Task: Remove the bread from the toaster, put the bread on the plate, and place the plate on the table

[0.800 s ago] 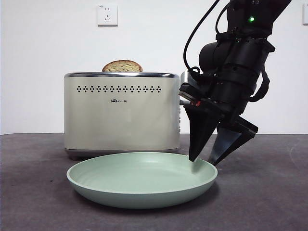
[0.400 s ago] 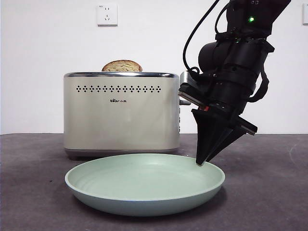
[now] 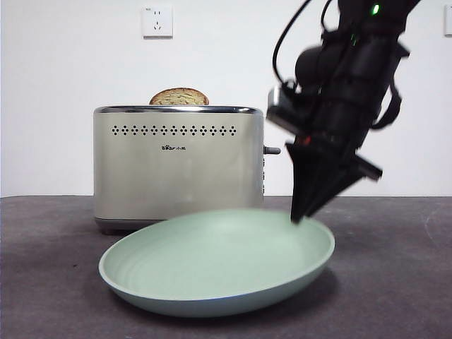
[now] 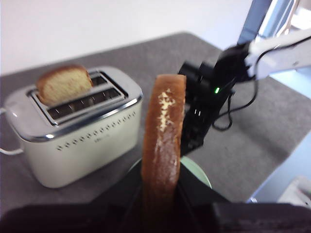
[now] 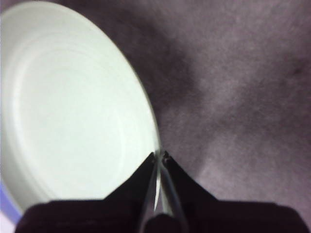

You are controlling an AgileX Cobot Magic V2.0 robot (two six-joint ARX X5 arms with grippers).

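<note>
Finds the bread (image 4: pixel 163 141) already out of the toaster (image 4: pixel 73 131), stood edge-on and clamped between the jaws of the left gripper (image 4: pixel 160 194), up above the table (image 3: pixel 395 282) and out of the front view. Leaves a narrower, dome-topped slice (image 3: pixel 179 97) standing in a slot (not the one wanted).

Turns on the plate (image 3: pixel 212 261) for the real change. A second ago shows the right gripper (image 3: pixel 300 215) spread across the rim on the side away from the toaster, with the plate flat. Half a second ago shows the jaws pinched together on that rim. Now shows that edge lifted and the plate tilted, its opposite edge low and seemingly resting on the table. Confirms the pinch from the right wrist view: both tips of the right gripper (image 5: pixel 159 156) meeting on the thin rim of the plate (image 5: pixel 73 107), nothing else between them.

Means, by judgement, that the plate is being raised to meet the bread rather than waiting flat beneath it. Puts the task roughly a third along: bread taken, not yet laid down, plate not yet set back.

Calls for care next, since a grip on one edge alone may let the plate swing or slip once the slice lands off-centre.
</note>
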